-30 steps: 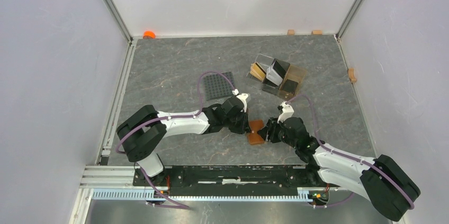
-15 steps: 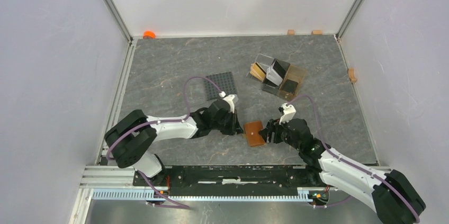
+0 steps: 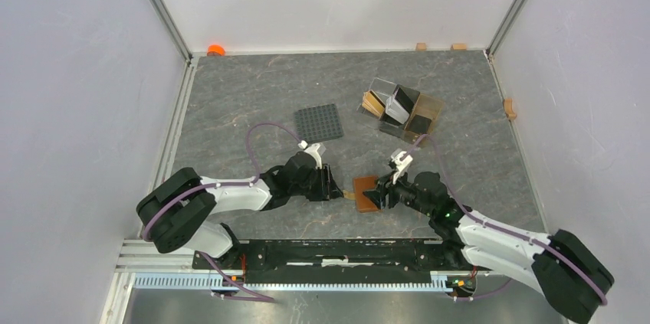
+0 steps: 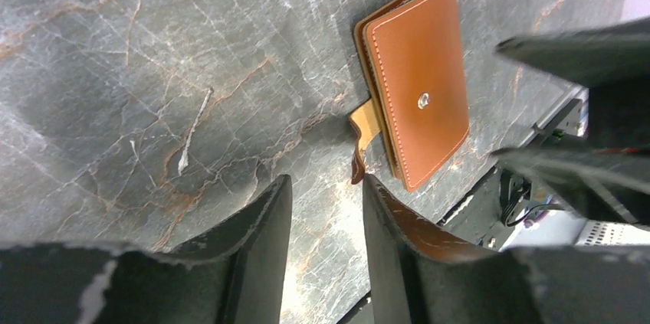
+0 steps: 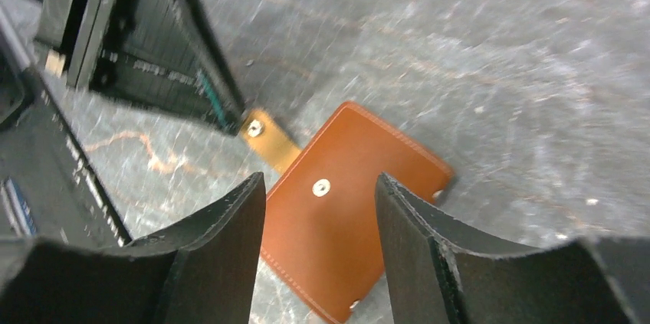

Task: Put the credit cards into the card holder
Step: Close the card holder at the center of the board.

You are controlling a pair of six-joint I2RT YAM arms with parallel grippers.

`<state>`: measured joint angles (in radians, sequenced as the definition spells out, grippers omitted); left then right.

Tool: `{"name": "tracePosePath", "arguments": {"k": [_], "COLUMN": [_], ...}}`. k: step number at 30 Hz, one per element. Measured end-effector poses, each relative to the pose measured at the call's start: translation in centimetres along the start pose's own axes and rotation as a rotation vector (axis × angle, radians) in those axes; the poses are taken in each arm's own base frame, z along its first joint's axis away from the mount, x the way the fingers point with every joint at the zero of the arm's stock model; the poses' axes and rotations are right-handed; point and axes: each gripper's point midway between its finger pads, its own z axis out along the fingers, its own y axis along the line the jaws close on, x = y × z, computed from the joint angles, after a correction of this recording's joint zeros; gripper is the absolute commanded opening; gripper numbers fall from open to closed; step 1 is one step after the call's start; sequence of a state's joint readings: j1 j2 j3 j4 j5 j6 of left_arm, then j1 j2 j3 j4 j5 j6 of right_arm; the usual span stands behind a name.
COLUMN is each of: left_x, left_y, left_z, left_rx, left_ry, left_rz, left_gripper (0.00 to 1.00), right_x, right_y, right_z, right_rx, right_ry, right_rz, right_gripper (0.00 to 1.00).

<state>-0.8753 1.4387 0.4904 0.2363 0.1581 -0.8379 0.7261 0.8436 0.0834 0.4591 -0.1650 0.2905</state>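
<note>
The brown leather card holder (image 3: 366, 192) lies folded shut on the table between my two grippers. Its snap stud (image 5: 321, 186) faces up and its strap tab (image 4: 366, 126) sticks out unsnapped. My left gripper (image 3: 331, 184) is open and empty just left of the strap, its fingertips (image 4: 379, 190) close to the strap's end. My right gripper (image 5: 320, 186) is open and hovers over the holder (image 5: 352, 209). The credit cards (image 3: 397, 106) stand in the clear amber stand (image 3: 429, 109) at the back right.
A dark grey studded square plate (image 3: 319, 122) lies behind the left arm. An orange object (image 3: 216, 50) and small wooden blocks (image 3: 421, 46) sit along the back wall, and another block (image 3: 510, 108) by the right wall. A black rail (image 3: 337, 251) runs along the near edge.
My left gripper has let go of the card holder and drawn back to the left. The holder now lies flat and shut. My right gripper has shifted left over it.
</note>
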Motion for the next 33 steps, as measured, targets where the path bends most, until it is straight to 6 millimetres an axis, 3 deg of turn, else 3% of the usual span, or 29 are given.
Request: {"name": "tracePosePath", "arguments": {"k": [5, 12, 18, 28, 33], "left_x": [-0.6, -0.8, -1.2, -1.4, -1.3], "left_y": [-0.5, -0.9, -1.4, -1.8, -1.6], "left_z": [0.1, 0.5, 0.9, 1.4, 1.6], "left_rx": [0.021, 0.027, 0.037, 0.042, 0.035], "left_ry": [-0.020, -0.018, -0.011, -0.003, 0.002], "left_rz": [-0.005, -0.004, -0.003, -0.003, -0.005], "left_gripper": [0.49, 0.50, 0.45, 0.47, 0.40], "right_x": [2.1, 2.1, 2.6, 4.1, 4.7], "right_y": [1.8, 3.5, 3.7, 3.8, 3.9], "right_z": [0.7, 1.9, 2.4, 3.0, 3.3], "right_rx": [-0.072, -0.122, -0.120, -0.129, -0.133], "right_ry": [0.079, 0.098, 0.110, 0.148, 0.162], "right_rz": [-0.034, -0.070, -0.088, -0.094, -0.096], "right_gripper": [0.53, 0.49, 0.40, 0.37, 0.35]}}
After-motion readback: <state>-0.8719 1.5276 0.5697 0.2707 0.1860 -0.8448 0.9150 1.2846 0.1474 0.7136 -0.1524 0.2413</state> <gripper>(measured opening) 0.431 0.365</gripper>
